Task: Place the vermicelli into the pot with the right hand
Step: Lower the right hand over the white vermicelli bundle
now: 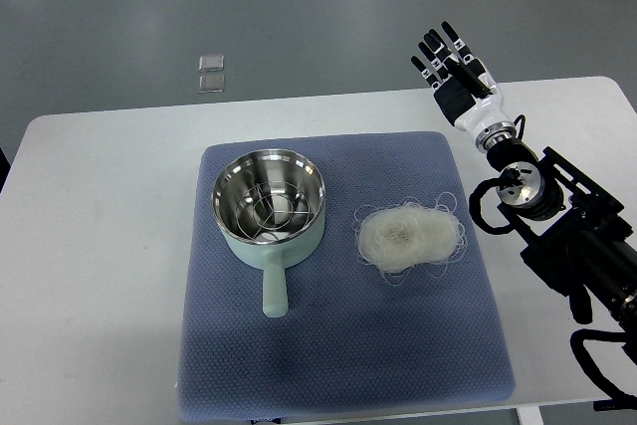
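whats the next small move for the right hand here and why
Probably bring the right hand down and toward the vermicelli. Its fingers are spread and hold nothing, and it hovers past the far edge of the blue mat, well away from the noodle bundle. The vermicelli lies on the mat just right of the pot, which holds no noodles yet.

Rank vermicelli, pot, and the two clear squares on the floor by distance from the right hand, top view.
From the right hand, raised at the table's far right edge:
1. vermicelli, on the mat's right side, below and left of the hand.
2. pot, left-centre of the mat.
3. clear squares, on the floor beyond the table, far left.
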`<state>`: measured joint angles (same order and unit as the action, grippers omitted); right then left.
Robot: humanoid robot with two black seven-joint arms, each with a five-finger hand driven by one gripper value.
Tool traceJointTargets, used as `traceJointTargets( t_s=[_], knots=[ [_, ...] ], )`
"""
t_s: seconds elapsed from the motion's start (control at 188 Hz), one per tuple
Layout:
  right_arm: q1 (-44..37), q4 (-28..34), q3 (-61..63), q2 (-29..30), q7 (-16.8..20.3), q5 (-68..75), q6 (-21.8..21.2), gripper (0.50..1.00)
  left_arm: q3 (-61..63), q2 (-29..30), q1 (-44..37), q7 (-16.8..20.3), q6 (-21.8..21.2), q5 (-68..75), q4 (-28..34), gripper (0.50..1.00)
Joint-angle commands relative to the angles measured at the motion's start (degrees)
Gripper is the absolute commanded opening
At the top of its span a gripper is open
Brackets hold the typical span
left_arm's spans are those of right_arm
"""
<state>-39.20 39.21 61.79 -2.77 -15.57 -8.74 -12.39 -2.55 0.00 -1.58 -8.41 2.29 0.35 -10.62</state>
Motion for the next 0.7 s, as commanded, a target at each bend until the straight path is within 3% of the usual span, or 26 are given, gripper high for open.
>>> traceJointTargets(
  t_s=[0.0,0.341,0.512,0.693],
  knots=[
    [0.00,-0.01,0.00,0.05,0.01,-0.14,0.09,0.928,0.01,0.00,0.00,-0.02,0.00,0.00,0.07,1.000],
    [-1.05,0.78,-3.34,-0.92,0.36,-3.21,-0.18,0.928,0.01,0.00,0.00,-0.02,0.00,0.00,-0.10,1.000],
    [-1.49,7.72,-12.66,-7.60,0.63,-18.77,-0.97,0.928,0.09,0.00,0.00,-0.02,0.00,-0.08,-0.19,1.000],
    [-9.05,13.96,-30.24,-18.50,1.42,-45.66,-4.13,0.928,0.01,0.00,0.00,-0.02,0.00,-0.08,-0.19,1.000]
  ],
)
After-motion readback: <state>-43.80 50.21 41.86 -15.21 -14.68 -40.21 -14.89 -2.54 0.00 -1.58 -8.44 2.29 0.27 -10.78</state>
